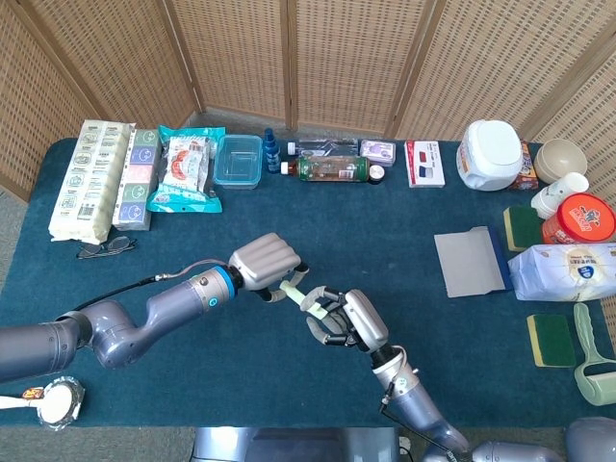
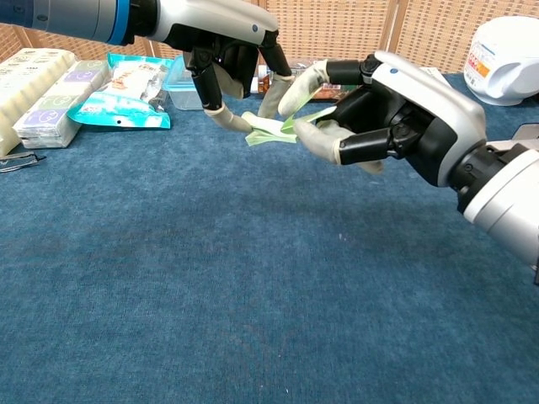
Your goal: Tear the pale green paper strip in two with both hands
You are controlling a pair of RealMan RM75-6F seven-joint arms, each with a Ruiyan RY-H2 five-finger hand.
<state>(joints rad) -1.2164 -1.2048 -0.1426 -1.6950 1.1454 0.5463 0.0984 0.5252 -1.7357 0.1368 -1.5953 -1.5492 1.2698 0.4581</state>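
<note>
So from the head view, the left hand (image 1: 269,265) comes in from the lower left, arm stretched low across the blue table (image 1: 423,318), knuckles up and fingers curled down onto the pale green paper strip (image 1: 297,289). The right hand (image 1: 342,320) reaches up from the bottom edge and meets it, fingers closed on the other end. The strip sits between the two hands above the middle of the table, long axis running roughly upper-left to lower-right. Nothing readable on the packets along the back from here, way too small.

Chest view is clearer. Left hand (image 2: 227,46) drops in from the top left, fingertips (image 2: 221,117) pinching the left end of the strip (image 2: 268,131). Right hand (image 2: 396,114) comes from the right, thumb and a finger clamped on the right end, folded bit sticking up. Strip lies mostly sideways, held clear of the table (image 2: 210,286). The white tub (image 2: 505,50) has a label, can't read it.
</note>
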